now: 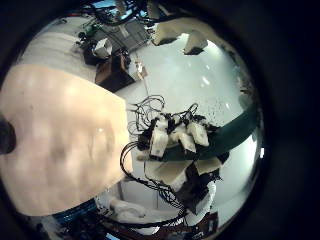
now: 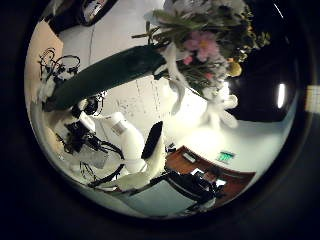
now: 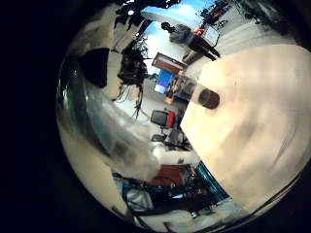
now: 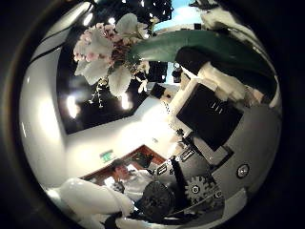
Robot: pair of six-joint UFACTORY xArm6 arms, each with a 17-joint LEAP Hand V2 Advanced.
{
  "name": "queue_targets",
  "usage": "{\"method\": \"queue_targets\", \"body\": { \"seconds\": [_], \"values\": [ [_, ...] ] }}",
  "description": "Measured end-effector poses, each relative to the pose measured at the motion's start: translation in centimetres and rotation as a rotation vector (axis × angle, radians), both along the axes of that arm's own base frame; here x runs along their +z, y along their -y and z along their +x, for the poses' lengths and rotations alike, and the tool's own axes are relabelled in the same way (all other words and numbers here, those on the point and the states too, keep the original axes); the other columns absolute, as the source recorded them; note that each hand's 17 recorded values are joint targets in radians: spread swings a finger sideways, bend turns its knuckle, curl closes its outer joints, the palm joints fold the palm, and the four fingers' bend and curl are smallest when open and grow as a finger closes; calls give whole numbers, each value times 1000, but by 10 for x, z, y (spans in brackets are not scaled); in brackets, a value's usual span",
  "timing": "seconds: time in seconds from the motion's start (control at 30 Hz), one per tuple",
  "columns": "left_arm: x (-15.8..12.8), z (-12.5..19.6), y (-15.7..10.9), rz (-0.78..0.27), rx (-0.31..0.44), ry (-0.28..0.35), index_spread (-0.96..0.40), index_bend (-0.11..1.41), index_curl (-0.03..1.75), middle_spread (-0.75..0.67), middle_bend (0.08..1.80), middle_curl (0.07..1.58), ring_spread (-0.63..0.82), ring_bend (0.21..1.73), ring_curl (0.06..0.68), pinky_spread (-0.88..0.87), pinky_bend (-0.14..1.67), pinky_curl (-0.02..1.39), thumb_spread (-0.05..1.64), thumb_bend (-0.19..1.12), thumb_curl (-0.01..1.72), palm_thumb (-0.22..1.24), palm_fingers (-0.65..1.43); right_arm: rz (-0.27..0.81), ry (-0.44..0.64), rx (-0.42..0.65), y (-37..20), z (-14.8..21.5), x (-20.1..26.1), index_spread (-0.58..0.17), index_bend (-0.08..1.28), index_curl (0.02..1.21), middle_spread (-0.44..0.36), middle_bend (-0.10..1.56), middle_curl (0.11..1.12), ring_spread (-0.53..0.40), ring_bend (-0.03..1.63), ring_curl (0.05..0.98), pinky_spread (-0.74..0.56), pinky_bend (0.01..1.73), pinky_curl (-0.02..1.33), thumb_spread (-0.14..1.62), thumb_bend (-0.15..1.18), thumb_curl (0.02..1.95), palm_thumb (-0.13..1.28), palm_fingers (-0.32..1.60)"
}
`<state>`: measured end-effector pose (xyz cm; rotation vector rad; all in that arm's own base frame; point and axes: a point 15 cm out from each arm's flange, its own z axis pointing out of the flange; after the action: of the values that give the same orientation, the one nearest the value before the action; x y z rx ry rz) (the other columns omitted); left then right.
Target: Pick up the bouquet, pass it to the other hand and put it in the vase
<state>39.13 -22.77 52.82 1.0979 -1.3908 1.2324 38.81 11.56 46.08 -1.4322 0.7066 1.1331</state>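
Left little-finger palm view: bare table (image 1: 60, 130) to one side with its edge curving past, open room beyond, and the right hand (image 1: 175, 135) curled round the bouquet (image 1: 228, 122) stem, clear of the table. Left thumb view: bouquet (image 2: 200, 45) aloft in open room; left hand's fingers, cannot tell. Right little-finger view: vase (image 3: 206, 98) upright near the table (image 3: 258, 121) edge; right thumb view: fingers (image 4: 217, 95) closed against the stem.

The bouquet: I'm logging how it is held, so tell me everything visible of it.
The bouquet of pink and white artificial flowers has yellow buds, green leaves and a long dark green wrapped stem. It is off the light wooden table, in the air. One hand's white fingers are curled round the stem, and another hand is open near it, not touching it. Which hand is which cannot be told.
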Motion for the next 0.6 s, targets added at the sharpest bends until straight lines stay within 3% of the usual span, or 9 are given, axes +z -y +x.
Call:
{"method": "queue_targets", "body": {
  "seconds": [0.37,0.47,0.6],
  "values": [
    [5,-12,7,-2,-65,-34,181,145,287,222,325,403,408,687,211,418,582,127,969,-30,340,329,236,-63,-29,11,-17,8,-26,-229,1155,911,-107,1416,723,-172,1501,648,-224,1189,948,865,-2,1324,1184,1151],
    [6,-12,7,-2,-67,-43,142,156,283,108,466,446,270,711,209,289,639,122,965,-27,342,334,441,-63,-34,20,-20,8,-28,-229,1155,911,-107,1417,722,-172,1501,648,-222,1187,953,866,-4,1325,1181,1151],
    [9,-12,7,-21,-71,-79,2,194,293,-92,673,527,-60,812,233,-87,869,162,985,-9,353,404,871,-75,-33,14,-24,10,-31,-229,1156,910,-107,1416,722,-172,1500,649,-219,1187,960,867,-4,1327,1180,1150]
  ]
}}
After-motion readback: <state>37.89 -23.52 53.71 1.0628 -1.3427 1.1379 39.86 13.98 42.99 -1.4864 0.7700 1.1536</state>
